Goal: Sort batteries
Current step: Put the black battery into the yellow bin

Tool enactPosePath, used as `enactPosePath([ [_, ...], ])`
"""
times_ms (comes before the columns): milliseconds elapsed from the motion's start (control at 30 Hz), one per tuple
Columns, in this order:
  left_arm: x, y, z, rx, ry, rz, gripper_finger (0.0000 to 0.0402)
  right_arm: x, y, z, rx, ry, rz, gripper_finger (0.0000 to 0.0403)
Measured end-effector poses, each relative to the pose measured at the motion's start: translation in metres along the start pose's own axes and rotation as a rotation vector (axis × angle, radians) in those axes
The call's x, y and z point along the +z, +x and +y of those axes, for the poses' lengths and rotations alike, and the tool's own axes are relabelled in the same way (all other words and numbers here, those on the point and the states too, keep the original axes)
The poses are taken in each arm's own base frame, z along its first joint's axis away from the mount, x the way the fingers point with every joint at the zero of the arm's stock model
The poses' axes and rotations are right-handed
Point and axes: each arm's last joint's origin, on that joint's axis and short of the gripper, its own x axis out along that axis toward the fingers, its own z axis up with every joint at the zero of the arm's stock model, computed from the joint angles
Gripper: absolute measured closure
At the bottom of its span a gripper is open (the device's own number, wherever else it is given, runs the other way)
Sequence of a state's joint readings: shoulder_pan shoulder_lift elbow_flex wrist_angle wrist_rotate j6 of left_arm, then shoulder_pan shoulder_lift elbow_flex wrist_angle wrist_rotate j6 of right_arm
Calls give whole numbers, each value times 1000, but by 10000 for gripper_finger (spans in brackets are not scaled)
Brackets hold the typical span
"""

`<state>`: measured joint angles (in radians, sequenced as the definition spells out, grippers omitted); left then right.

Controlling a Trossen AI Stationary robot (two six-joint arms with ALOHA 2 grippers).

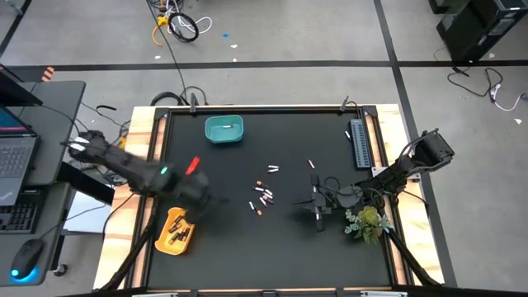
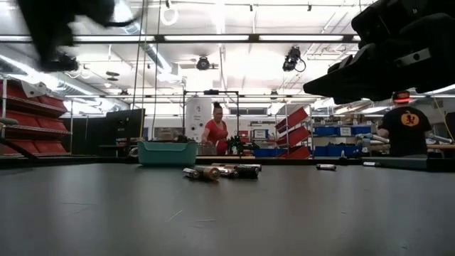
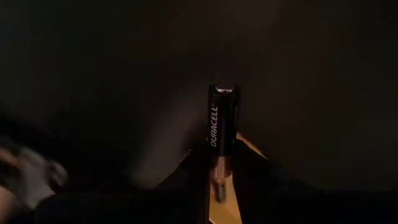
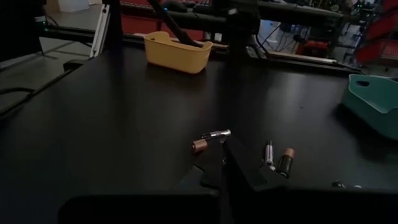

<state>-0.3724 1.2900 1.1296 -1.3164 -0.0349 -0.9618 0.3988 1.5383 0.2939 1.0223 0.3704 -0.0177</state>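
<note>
Several small batteries (image 1: 262,196) lie loose mid-table, also seen in the low view as batteries (image 2: 213,171). A yellow bin (image 1: 175,229) near the left front holds several dark ones. A teal bin (image 1: 223,129) stands toward the far edge with whitish ones inside. My left gripper (image 1: 198,198) hovers just beyond the yellow bin, shut on a black Duracell battery (image 3: 222,121). My right gripper (image 1: 318,206) is right of the pile, low over the table, shut and empty. Loose batteries (image 4: 199,145) lie just ahead of its fingers (image 4: 249,168). My left gripper pinches the Duracell battery between its two fingers by its copper end (image 3: 217,169). The black end (image 3: 224,93) sticks out past the fingertips, in line with the fingers. The battery is lifted clear, with a bit of the yellow bin (image 3: 231,193) showing below it.
A grey ribbed strip (image 1: 360,142) lies along the right edge, and a small plant (image 1: 367,221) sits at the right front. A red part of my left gripper shows left of centre. People stand in the room beyond the far edge (image 2: 215,131). Bare black table lies along the near side.
</note>
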Motion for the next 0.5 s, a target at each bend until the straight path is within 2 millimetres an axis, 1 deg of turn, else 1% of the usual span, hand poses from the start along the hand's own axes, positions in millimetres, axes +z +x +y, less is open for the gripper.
enactPosePath([
  [133,-47,24,-6,-85,-103,27,349,0,0,0,-4,13,2,394],
  [233,-71,46,-9,-129,-155,54,349,0,0,0,-4,18,2,394],
  [300,-82,60,-8,-127,-182,70,349,0,0,0,-4,23,2,394],
  [400,-93,82,-4,-113,-251,84,349,0,0,0,-5,33,2,394],
  [433,-96,88,-2,-97,-281,88,340,0,0,0,-5,39,2,394],
  [500,-101,100,5,-60,-327,103,308,0,0,0,-5,45,2,394],
])
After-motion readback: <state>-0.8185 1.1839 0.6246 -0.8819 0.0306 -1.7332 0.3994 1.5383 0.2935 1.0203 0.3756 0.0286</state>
